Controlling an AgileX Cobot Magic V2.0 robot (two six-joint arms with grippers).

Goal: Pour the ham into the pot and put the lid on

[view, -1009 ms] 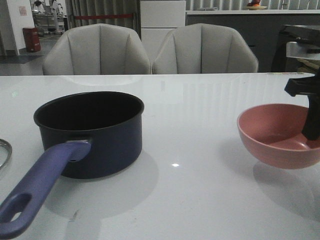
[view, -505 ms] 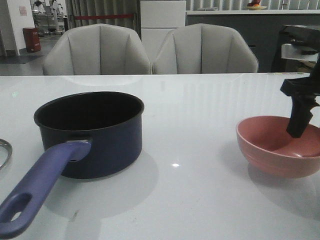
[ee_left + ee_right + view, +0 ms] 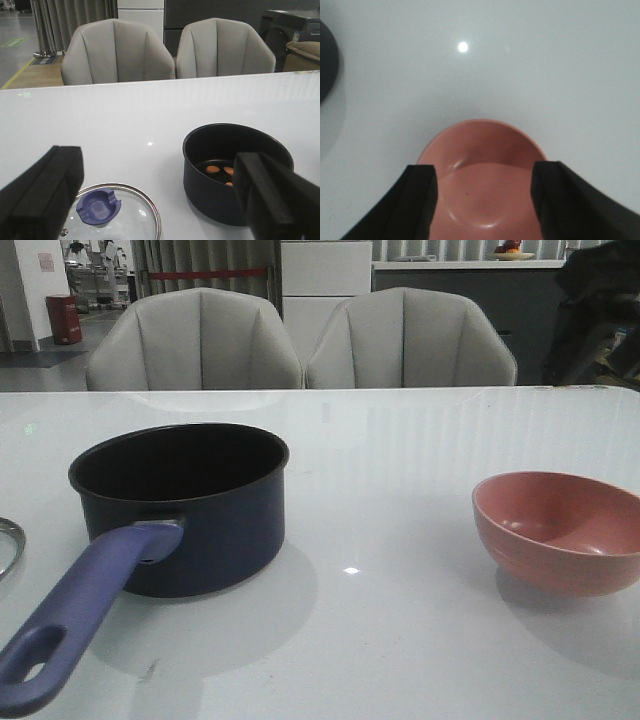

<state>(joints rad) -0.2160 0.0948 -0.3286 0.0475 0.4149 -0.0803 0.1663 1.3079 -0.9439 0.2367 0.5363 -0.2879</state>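
The dark navy pot (image 3: 180,505) stands left of the table's middle, its purple-blue handle (image 3: 80,615) pointing toward me. A few orange-pink ham chunks (image 3: 214,169) lie on its black bottom. The glass lid (image 3: 135,220) with its blue knob (image 3: 98,207) lies flat on the table to the left of the pot; only its rim (image 3: 8,540) shows in the front view. My left gripper (image 3: 157,165) hovers open above the lid and pot, holding nothing. My right gripper (image 3: 484,172) is open above the empty pink bowl (image 3: 485,165), apart from it.
The pink bowl (image 3: 560,530) rests upright on the white table (image 3: 400,460) at the right. Two grey chairs (image 3: 300,340) stand behind the far edge. A dark blur (image 3: 600,300) fills the top right corner of the front view.
The right gripper set the pink bowl down on the table, let go of it and is rising in the front view's top right corner. Pot and lid have not moved.
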